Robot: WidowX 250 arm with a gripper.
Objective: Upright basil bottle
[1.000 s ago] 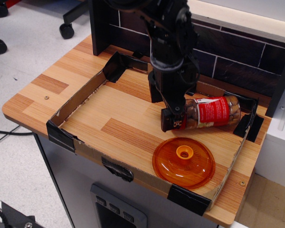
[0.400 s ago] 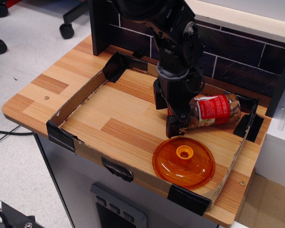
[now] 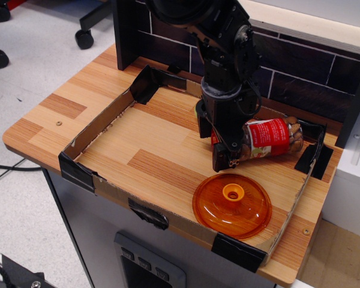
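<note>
Tool (image 3: pixel 223 147) grips the cap end of your clear, red-labelled basil bottle (image 3: pixel 269 138), lying behind the orange lid (image 3: pixel 232 206); next, tilt it upright.

The left half of the shallow cardboard tray with black-taped corners (image 3: pixel 102 117) is left open, and entry from above is unobstructed there. The right half is crowded: the front right is taken up by a domed orange translucent plastic lid (image 3: pixel 232 206), and the strip behind it is occupied by the lying clear red-labelled basil bottle (image 3: pixel 271 138) and the black robot gripper (image 3: pixel 223 153) at its cap end. Passage behind is blocked by the dark tiled back wall (image 3: pixel 300 81).
</note>
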